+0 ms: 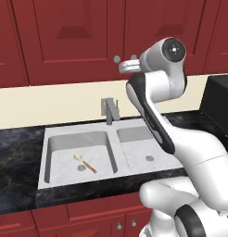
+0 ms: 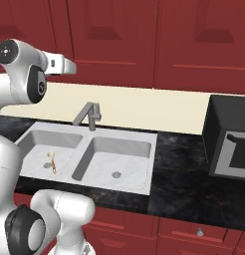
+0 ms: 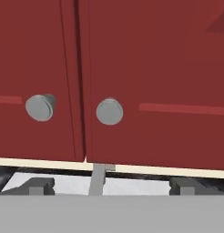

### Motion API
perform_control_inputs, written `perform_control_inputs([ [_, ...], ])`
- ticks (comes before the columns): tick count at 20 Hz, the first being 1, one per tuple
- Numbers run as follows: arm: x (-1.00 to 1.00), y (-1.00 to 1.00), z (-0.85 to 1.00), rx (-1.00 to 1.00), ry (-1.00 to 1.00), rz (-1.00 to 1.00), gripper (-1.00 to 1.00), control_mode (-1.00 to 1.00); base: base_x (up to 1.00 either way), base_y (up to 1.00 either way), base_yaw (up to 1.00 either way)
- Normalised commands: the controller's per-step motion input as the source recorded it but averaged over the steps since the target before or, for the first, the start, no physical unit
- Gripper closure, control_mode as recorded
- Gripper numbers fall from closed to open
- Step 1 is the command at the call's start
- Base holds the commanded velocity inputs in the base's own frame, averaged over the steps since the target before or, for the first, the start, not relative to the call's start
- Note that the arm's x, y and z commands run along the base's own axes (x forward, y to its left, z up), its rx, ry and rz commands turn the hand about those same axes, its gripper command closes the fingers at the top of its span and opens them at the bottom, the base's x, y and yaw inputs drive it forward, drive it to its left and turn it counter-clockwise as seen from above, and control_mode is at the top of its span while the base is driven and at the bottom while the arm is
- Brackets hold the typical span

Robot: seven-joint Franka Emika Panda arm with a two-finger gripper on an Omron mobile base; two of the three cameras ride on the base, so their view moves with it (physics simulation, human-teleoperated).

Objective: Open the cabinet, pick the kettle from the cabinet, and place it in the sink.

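Nearest, at the bottom of the hand view, the two dark fingers (image 3: 111,185) stand wide apart, one at the lower left and one at the lower right. They hold nothing.

In the left base view, low red drawer fronts (image 1: 65,217) run along the bottom edge, and two small silver knobs show on them. Above them is the black counter (image 1: 16,157).

The sink (image 1: 83,132) sits in the counter, in the middle of the left base view. It has two bowls, and each bowl has one round drain. One small spoon (image 1: 84,162) with a wooden handle lies in the left bowl, just beside its drain. One square grey faucet (image 1: 109,110) stands at the back of the sink, between the two bowls.

One black box (image 2: 229,142) sits on the counter at the right edge of the right base view.

Behind the counter is a pale wall strip (image 2: 144,107).

Farthest back, across the top of the views, is the cabinet (image 1: 83,37). Its two tall red doors are shut. In the hand view, two round silver knobs show, one on the left door (image 3: 39,107) and one on the right door (image 3: 109,111), close beside the gap between the doors.

The kettle cannot be seen with the doors shut.
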Motion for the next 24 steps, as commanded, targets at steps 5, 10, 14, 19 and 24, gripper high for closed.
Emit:
perform_control_inputs([
  [5, 0.22, 0.00, 0.18, 0.04, 0.00, 0.00, -1.00, -1.00, 0.00, 0.00, 0.00],
  [10, 0.18, -0.02, 0.12, 0.10, 0.01, 0.00, -1.00, -1.00, 0.00, 0.00, 0.00],
  [14, 0.24, 0.00, 0.03, 0.07, 0.00, 0.00, -1.00, -1.00, 0.00, 0.00, 0.00],
  [19, 0.27, 0.03, 0.01, 0.03, 0.00, 0.00, -1.00, -1.00, 0.00, 0.00, 0.00],
  [24, 0.24, 0.12, 0.00, 0.00, 0.01, 0.00, -1.00, -1.00, 0.00, 0.00, 0.00],
])
